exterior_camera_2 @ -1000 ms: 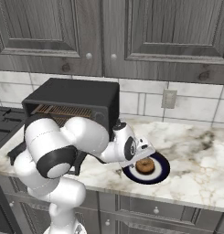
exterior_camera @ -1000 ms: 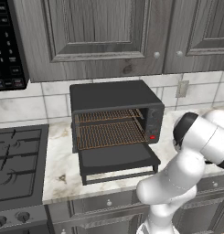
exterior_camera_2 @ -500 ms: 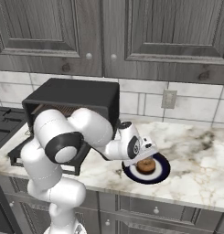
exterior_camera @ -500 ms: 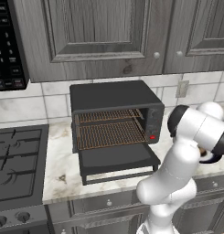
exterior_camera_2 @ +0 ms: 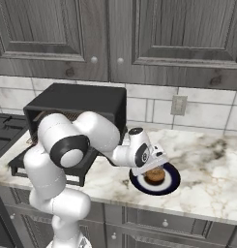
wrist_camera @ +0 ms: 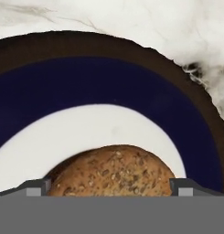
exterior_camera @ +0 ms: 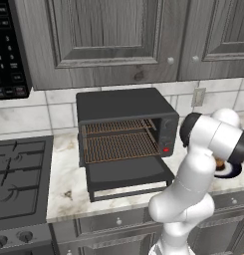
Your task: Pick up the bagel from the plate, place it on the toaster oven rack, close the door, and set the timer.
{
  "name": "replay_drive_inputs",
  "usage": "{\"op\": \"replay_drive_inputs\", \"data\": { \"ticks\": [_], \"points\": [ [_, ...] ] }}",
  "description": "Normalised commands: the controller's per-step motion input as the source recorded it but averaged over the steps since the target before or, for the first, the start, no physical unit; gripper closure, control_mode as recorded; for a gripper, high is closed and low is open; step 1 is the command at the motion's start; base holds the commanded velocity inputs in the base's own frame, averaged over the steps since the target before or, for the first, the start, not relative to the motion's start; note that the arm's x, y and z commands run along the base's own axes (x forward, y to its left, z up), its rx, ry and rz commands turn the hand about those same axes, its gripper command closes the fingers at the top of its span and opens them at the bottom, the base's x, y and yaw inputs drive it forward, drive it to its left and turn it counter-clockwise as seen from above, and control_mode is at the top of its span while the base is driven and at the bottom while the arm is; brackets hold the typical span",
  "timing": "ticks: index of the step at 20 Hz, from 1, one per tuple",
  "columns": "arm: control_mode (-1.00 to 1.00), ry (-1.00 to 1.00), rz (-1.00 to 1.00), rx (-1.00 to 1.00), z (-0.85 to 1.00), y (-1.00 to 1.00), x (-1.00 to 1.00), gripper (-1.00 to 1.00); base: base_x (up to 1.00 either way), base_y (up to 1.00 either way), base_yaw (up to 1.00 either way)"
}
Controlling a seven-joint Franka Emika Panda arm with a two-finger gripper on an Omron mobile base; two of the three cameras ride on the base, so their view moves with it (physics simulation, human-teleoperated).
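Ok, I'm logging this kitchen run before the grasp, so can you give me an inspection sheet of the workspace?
Surface: marble counter, bare beyond the job's things.
Job's things: bagel lies on the plate; toaster oven has its door dropped open and the rack inside is bare.
Clutter: nothing seen.
End effector: open, low over the bagel, one fingertip on each side of it; contact cannot be told.
Cables: nothing seen.
Surroundings: grey cabinets above, stove left of the oven, wall outlet on the tiles.
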Motion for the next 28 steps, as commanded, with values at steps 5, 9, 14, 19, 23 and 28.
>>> {"op": "replay_drive_inputs", "data": {
  "ticks": [5, 9, 14, 19, 23, 28],
  "points": [
    [-1.00, 0.00, -0.03, 0.00, -0.54, 0.00, -0.15, 1.00, 0.00, 0.00, 0.00],
    [-1.00, -0.03, -0.03, 0.00, -0.25, 0.00, -0.23, 1.00, 0.00, 0.00, 0.00],
    [-1.00, -0.02, -0.05, 0.00, 0.02, 0.00, -0.19, 1.00, 0.00, 0.00, 0.00],
    [-1.00, 0.00, -0.05, 0.00, 0.16, 0.00, -0.06, 1.00, 0.00, 0.00, 0.00],
    [-1.00, 0.00, -0.05, 0.00, 0.10, 0.00, -0.04, 1.00, 0.00, 0.00, 0.00],
    [-1.00, -0.01, -0.03, 0.01, 0.61, 0.06, -0.25, 1.00, 0.00, 0.00, 0.00]
  ]
}}
